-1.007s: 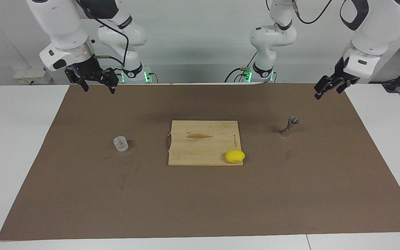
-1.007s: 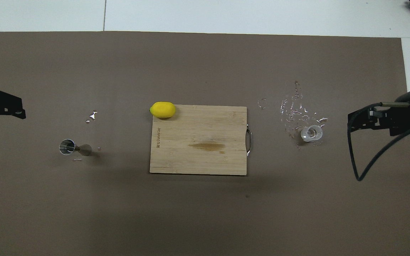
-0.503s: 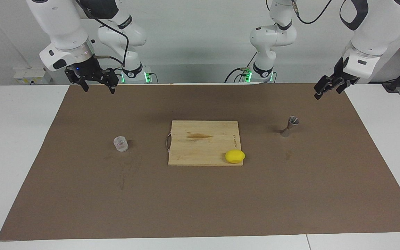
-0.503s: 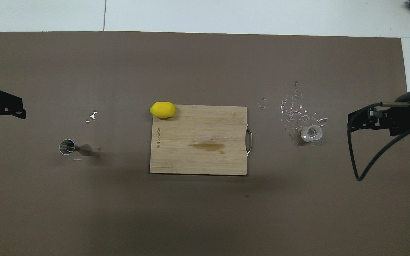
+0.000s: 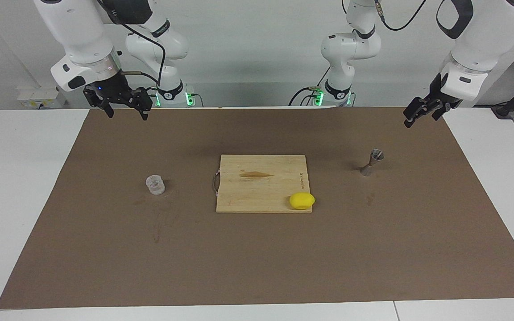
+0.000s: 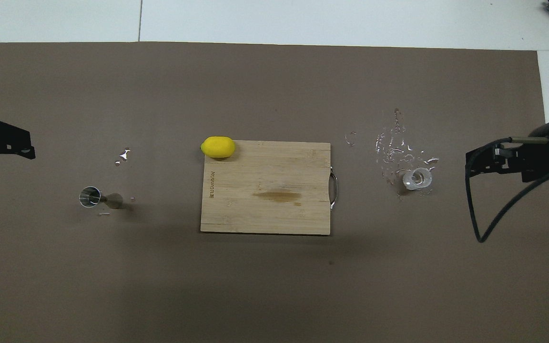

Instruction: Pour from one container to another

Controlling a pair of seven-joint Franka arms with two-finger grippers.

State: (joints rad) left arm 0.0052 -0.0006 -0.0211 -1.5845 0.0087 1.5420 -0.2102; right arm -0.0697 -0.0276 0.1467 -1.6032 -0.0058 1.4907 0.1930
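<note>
Nothing has moved since the earlier frames: the right gripper [image 5: 125, 110], fingers open and empty, hangs over the mat, well in from the robot-side edge, the nearer arm to the upright glass cup [image 5: 155, 184], while the open left gripper [image 5: 420, 115] waits above the metal jigger [image 5: 372, 162].

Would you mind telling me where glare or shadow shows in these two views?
Overhead view: bright glints on the wet patches by the cup, and the jigger casts a short shadow. Facing view: soft shadow on the mat near the board.
</note>
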